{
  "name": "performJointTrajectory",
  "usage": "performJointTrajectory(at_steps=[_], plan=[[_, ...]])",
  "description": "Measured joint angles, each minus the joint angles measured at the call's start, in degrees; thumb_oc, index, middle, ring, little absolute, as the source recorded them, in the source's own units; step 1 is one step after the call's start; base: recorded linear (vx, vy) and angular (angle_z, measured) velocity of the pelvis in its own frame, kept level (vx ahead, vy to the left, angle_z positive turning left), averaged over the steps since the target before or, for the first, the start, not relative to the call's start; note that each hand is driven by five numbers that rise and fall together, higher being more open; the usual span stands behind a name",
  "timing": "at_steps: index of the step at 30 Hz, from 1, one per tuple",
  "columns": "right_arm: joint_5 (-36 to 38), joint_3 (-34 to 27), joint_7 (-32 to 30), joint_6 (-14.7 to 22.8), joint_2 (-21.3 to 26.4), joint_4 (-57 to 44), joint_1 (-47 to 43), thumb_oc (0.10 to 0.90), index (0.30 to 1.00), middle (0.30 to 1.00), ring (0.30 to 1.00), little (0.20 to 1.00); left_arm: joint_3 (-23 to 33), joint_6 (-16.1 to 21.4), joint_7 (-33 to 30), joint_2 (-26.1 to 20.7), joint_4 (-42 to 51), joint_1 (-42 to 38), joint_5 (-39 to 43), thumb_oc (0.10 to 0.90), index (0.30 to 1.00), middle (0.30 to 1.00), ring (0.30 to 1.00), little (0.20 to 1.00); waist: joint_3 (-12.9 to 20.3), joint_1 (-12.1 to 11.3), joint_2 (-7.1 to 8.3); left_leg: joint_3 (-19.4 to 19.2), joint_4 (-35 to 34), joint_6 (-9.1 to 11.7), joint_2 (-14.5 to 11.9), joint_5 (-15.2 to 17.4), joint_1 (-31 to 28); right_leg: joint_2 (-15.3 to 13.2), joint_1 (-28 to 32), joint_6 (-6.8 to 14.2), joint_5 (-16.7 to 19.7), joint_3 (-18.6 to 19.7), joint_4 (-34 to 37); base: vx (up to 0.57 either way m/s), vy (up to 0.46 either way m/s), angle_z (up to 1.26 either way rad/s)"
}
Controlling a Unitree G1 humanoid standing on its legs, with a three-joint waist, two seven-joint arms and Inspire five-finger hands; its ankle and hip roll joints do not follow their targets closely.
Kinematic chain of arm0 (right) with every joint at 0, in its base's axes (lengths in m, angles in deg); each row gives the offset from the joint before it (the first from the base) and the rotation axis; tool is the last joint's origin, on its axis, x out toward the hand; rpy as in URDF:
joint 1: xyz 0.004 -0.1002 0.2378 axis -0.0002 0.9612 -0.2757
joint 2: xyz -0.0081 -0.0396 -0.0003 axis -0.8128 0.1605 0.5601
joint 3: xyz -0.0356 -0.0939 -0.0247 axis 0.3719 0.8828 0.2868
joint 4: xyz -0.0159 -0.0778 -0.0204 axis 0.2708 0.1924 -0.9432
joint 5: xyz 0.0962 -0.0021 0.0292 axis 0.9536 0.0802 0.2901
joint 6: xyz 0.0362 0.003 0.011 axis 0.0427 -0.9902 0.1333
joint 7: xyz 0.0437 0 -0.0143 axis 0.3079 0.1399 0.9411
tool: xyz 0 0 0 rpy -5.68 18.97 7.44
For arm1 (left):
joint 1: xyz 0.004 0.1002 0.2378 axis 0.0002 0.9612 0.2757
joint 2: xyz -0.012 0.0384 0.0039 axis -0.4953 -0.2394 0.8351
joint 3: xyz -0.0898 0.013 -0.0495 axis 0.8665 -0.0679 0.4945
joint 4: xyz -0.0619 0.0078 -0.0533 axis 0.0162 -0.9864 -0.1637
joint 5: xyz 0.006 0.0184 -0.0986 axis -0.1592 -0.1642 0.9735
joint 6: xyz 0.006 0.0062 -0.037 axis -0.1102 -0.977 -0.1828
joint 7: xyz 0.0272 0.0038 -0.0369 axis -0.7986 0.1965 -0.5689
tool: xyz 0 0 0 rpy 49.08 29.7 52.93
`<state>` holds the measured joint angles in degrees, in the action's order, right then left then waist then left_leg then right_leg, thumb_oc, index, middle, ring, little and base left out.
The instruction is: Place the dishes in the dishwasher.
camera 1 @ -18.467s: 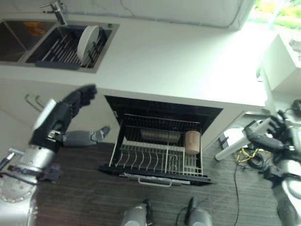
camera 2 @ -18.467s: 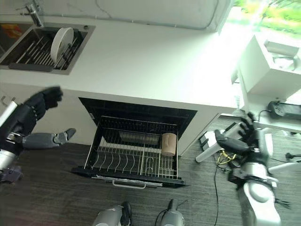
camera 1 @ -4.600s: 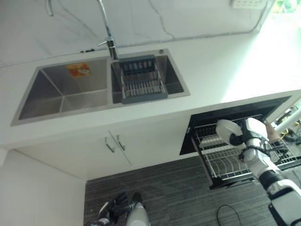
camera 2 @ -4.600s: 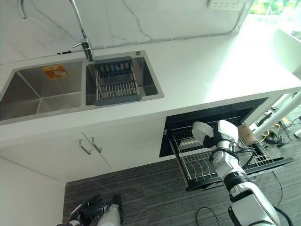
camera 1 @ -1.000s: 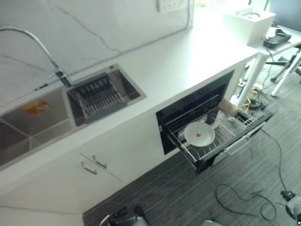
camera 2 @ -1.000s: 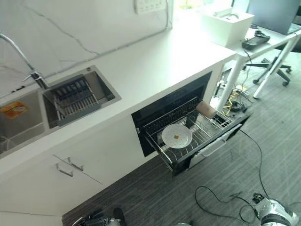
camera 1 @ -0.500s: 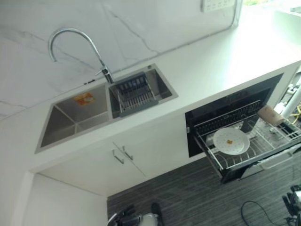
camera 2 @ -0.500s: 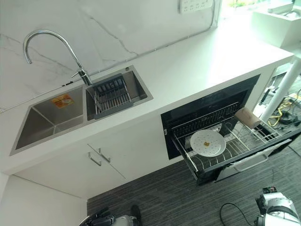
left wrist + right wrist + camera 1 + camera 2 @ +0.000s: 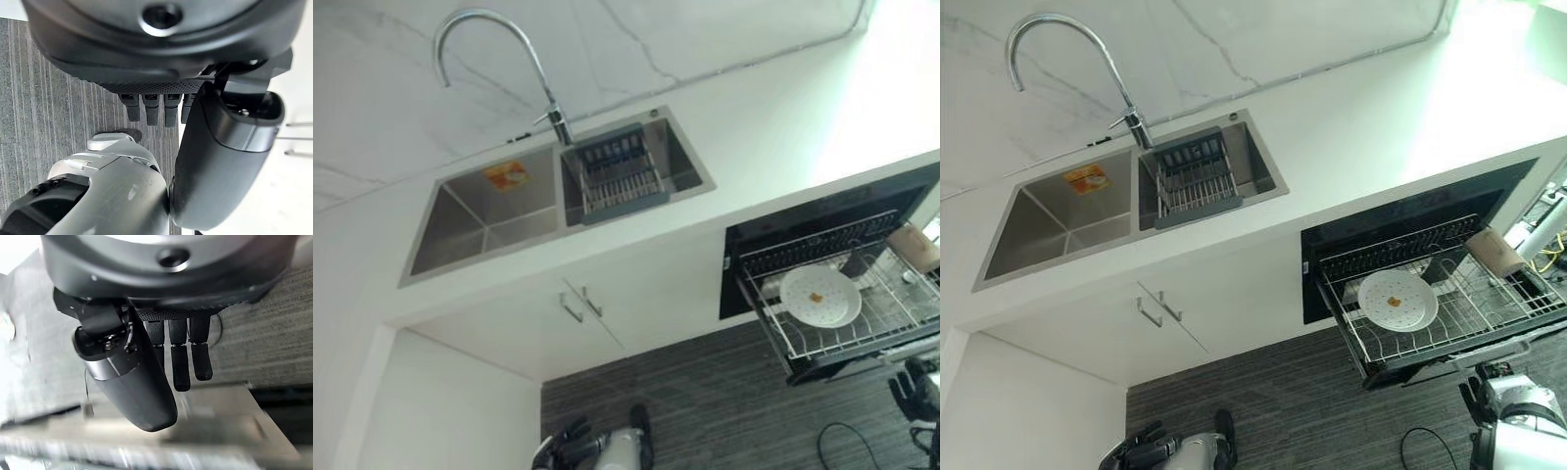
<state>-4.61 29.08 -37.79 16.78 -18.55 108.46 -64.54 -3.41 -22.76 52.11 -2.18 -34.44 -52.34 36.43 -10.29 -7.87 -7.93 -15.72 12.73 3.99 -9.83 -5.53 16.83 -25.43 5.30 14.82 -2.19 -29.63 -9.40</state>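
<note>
Both hands empty | left hand (image 9: 205, 147) fingers straight | right hand (image 9: 146, 382) fingers closed | plate (image 9: 1398, 300) in dishwasher rack (image 9: 1489, 318)

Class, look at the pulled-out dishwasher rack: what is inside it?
In the rack a white plate lies flat, a tan cup at the back corner. Whatever lies under the plate is hidden.

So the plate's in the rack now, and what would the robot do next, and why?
Probably push the pulled-out rack back into the dishwasher. The white plate already lies in it beside a brown cup, the sink's drainer holds no dishes, and the right hand hangs closed by the rack's front edge.
</note>
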Motion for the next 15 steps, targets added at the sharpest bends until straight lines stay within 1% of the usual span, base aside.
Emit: performJointTrajectory(at_steps=[1,2,3,4,7,9,11,12,14,15], plan=[[-0.12,0.85,-0.02,0.03,0.59,0.91,-0.57,0.4,0.3,0.3,0.3,0.3,0.01,-0.11,-0.02,-0.11,0.07,-0.36,0.05,0.8,0.9,0.9,0.9,0.9,-0.92,-0.07,0.06,0.29,0.69,-0.1,0.31,-0.42,0.27,-0.01,0.57,0.2,0.92,-0.68,0.19,0.04,0.041,0.27],[-0.13,0.97,-0.4,-0.31,1.29,1.21,-1.13,0.4,0.3,0.3,0.3,0.3,0.03,-0.11,0.28,-0.14,0.19,-0.3,0.91,0.8,0.9,0.9,0.9,0.9,-1.2,-0.22,0.05,0.56,1.62,-0.46,0.27,0.09,1.35,-0.3,-0.18,0.3,0.84,-0.69,-0.6,0.12,0.03,0.22],[-0.14,1.86,-0.44,-0.29,1.52,1.23,-1.49,0.4,0.3,0.3,0.3,0.3,0.26,-0.11,0.84,-0.29,0.21,-0.37,2.12,0.8,0.9,0.9,0.9,0.9,-1.62,-0.26,0.52,0.24,1.87,-0.6,0.58,0.73,1.69,-0.55,0.07,-0.08,0.41,-0.88,-0.09,0.05,0.051,0.14],[-0.23,2.42,-0.78,-0.25,1.73,1.26,-1.93,0.4,0.3,0.3,0.3,0.3,1.07,-0.14,1.2,-0.29,0.23,-0.36,2.32,0.8,0.9,0.9,0.9,0.9,-1.86,-0.32,0.62,0.49,2.55,-0.94,0.82,0.95,2.23,-0.6,0.14,-0.24,0.65,-0.93,0.22,0.05,0.052,0.11],[-0.87,5.07,-1.99,-0.28,2.24,1.34,-4.86,0.4,0.3,0.3,0.3,0.3,1.69,-0.24,1.65,-0.29,0.8,-0.52,4.01,0.8,0.9,0.9,0.9,0.9,-3.45,-0.39,0.67,0.56,5.22,-1.48,1.14,2.34,3.22,-1.27,0.69,-0.31,0.99,-1.21,0.22,0.06,0.038,0.06],[-0.94,5.71,-1.89,-0.41,2.44,1.51,-6.83,0.4,0.3,0.3,0.3,0.3,2.02,-0.35,2.04,-0.29,0.87,-0.87,4.29,0.8,0.9,0.9,0.9,0.9,-4.21,-0.75,0.68,0.81,5.5,-1.56,1.51,2.4,3.62,-1.44,0.82,-0.4,1.13,-1.56,0.5,0.06,0.037,0.09],[-0.97,7.51,-1.94,-0.61,3.18,1.73,-8.73,0.4,0.3,0.3,0.3,0.3,1.87,-0.38,2.09,-0.29,1.26,-0.98,4.29,0.8,0.9,0.9,0.9,0.9,-4.45,-1.19,0.25,1.68,5.79,-1.54,1.89,2.37,4.64,-1.44,0.77,-0.26,1.19,-2.45,0.47,0.06,0.035,0.19],[-0.95,7.86,-1.99,-0.62,3.68,1.77,-9.47,0.4,0.3,0.3,0.3,0.3,1.83,-0.38,2.13,-0.26,1.41,-1.07,4.3,0.8,0.9,0.9,0.9,0.9,-4.57,-1.85,0.01,1.95,5.93,-1.56,2.03,2.39,5.07,-1.47,0.79,-0.24,1.16,-2.9,0.64,0.07,0.028,0.19],[-0.87,9.99,-2.23,-0.44,4.63,1.95,-13.55,0.4,0.3,0.3,0.3,0.3,2.31,-0.41,2.01,-0.32,1.45,-1.39,4.44,0.8,0.9,0.9,0.9,0.9,-6.13,-3.44,-0.58,2.89,6.3,-1.7,2.93,2.32,5.48,-1.66,1.4,-0.24,1.22,-3.95,1.14,0.08,0.034,0.22],[-0.86,10.52,-2.34,-0.24,4.71,2.08,-14.84,0.4,0.3,0.3,0.3,0.3,2.3,-0.44,1.97,-0.32,1.4,-1.36,4.44,0.8,0.9,0.9,0.9,0.9,-6.21,-3.67,-0.69,3.13,6.44,-1.77,3.12,2.3,6.05,-1.72,1.29,-0.19,1.2,-4.26,1.15,0.04,0.019,0.21]])
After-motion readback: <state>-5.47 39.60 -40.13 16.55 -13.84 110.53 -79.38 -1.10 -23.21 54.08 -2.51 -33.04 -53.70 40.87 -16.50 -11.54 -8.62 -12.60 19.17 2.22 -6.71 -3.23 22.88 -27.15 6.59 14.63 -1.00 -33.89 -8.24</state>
